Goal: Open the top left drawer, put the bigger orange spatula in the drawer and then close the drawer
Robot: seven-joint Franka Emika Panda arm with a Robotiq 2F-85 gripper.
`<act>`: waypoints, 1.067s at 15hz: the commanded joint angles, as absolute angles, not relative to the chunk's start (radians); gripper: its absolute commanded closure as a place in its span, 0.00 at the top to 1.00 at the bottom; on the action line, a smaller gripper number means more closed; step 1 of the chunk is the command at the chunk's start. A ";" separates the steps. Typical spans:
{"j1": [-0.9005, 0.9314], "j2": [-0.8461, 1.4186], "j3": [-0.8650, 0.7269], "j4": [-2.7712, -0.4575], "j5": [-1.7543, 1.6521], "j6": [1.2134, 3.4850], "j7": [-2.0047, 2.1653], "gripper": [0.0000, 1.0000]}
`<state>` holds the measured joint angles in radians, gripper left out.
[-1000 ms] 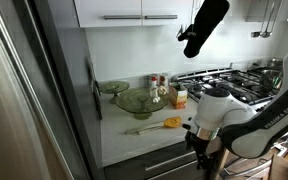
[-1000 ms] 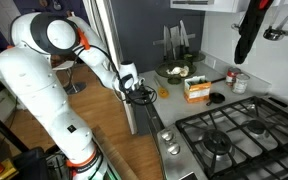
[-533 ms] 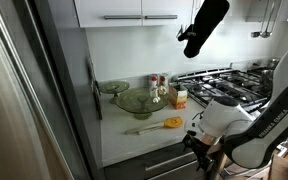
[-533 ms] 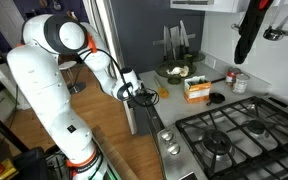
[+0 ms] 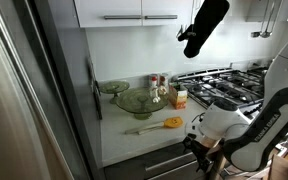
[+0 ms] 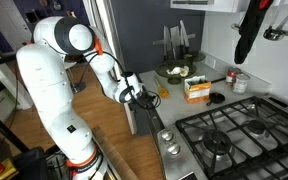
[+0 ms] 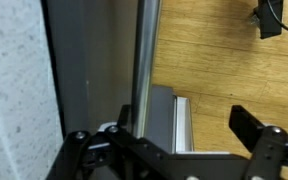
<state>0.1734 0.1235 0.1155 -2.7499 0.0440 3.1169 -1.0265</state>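
Observation:
The bigger orange spatula (image 5: 170,123) lies on the white counter (image 5: 124,140), its handle pointing away from the stove; it also shows as an orange patch near the counter edge (image 6: 163,95). The top left drawer (image 5: 162,156) has a dark front under the counter edge. In the wrist view its dark front (image 7: 94,60) and long silver bar handle (image 7: 144,55) run top to bottom. My gripper (image 7: 169,140) is open, with the bar handle lying between its two fingers. It shows at the drawer front in both exterior views (image 5: 202,150) (image 6: 134,94). The drawer's inside is hidden.
A small carton (image 5: 179,97) (image 6: 195,89), glass bowls (image 5: 134,100) and bottles stand at the back of the counter. The gas stove (image 5: 229,82) (image 6: 229,140) is beside them. A steel fridge side (image 5: 24,100) borders the counter. A black oven mitt (image 5: 204,25) hangs above. The floor is wood (image 7: 224,60).
The arm's upper links have swung sideways. The gripper has stayed at the drawer handle, shifting only slightly. The spatula has not moved.

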 commanded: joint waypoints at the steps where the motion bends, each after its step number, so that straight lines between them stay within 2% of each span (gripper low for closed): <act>1: 0.138 0.133 0.112 -2.749 -0.087 3.084 -0.912 1.00; 5: 0.113 0.137 0.137 -2.744 -0.140 3.064 -0.837 1.00; 8: 0.127 0.148 0.158 -2.745 -0.058 3.040 -0.870 1.00; 9: 0.105 0.156 0.202 -2.745 -0.009 3.021 -0.886 1.00; 16: 0.126 0.055 0.247 -2.761 0.080 2.830 -0.807 1.00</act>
